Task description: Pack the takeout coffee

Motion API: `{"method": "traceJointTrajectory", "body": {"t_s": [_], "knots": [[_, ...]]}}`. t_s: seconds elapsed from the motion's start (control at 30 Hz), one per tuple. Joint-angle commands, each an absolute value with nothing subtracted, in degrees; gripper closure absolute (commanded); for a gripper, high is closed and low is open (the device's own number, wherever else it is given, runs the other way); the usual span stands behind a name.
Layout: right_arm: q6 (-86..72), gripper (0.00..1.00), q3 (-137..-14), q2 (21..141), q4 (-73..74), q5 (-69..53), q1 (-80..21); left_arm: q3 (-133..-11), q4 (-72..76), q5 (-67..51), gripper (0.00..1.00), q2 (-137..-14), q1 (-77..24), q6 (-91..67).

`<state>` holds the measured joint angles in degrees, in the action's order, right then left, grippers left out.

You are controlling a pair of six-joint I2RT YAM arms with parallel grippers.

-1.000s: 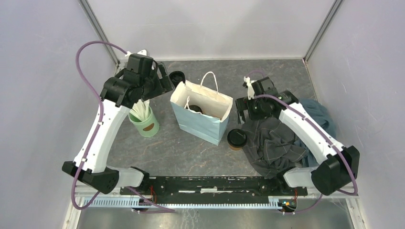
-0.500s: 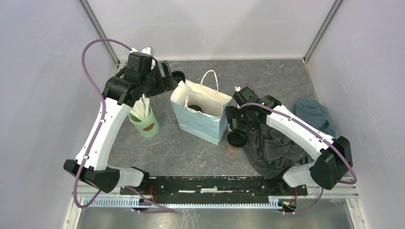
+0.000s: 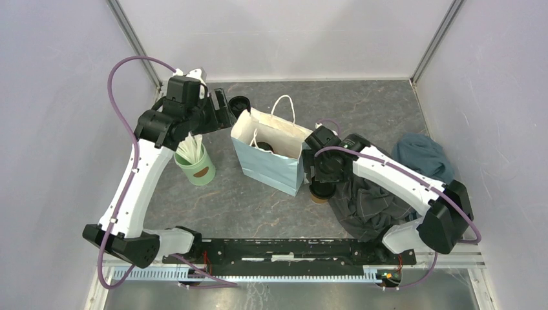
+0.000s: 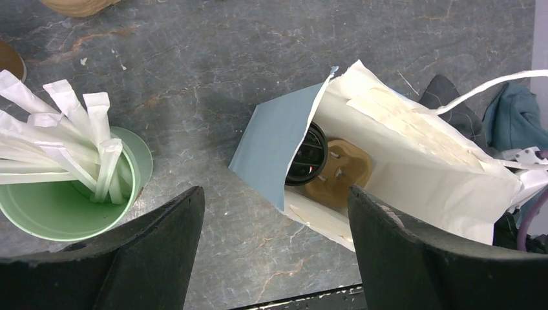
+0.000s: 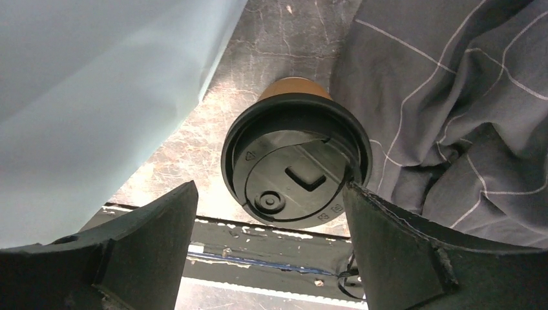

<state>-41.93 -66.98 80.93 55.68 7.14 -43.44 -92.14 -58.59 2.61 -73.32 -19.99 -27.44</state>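
First cup (image 4: 309, 155) sits in the paper bag (image 3: 274, 171); second cup (image 5: 296, 169) stands just outside it, beside a dark cloth (image 5: 452, 97). Right gripper (image 5: 268, 188) hovers just above it, jaws open, no grip yet; left gripper (image 4: 273, 194) hangs open above the bag. Next, likely: close, lift over the rim.

The left arm (image 3: 132, 182) and right arm (image 3: 395, 175) are white, with black joints (image 3: 154, 126) and purple cables (image 3: 110, 84). The left gripper (image 4: 273, 195) and right gripper (image 5: 270, 188) are black.
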Motion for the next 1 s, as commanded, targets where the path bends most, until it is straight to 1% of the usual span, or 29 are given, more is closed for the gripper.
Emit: {"method": "traceJointTrajectory", "body": {"t_s": [0.0, 0.1, 0.43, 0.6, 0.97], "knots": [[-45.4, 0.1, -67.8, 81.2, 58.9, 11.9, -44.3, -91.6, -56.9, 1.6, 0.13, -71.6, -19.8, -24.2], [-45.7, 0.1, -67.1, 81.2, 58.7, 11.8, -44.6, -91.3, -56.9, 1.6, 0.13, -71.5, -19.7, -24.1], [-45.4, 0.1, -71.7, 81.3, 61.9, 14.6, -46.1, -91.0, -56.8, 1.3, 0.13, -71.3, -19.8, -24.0], [-45.2, 0.1, -69.7, 81.2, 60.3, 14.3, -46.1, -90.6, -56.3, 0.8, 0.13, -71.3, -19.8, -24.3], [-42.9, 0.12, -69.5, 84.2, 58.0, 13.5, -46.1, -90.8, -56.6, 1.0, 0.13, -70.8, -19.8, -23.9]]}}
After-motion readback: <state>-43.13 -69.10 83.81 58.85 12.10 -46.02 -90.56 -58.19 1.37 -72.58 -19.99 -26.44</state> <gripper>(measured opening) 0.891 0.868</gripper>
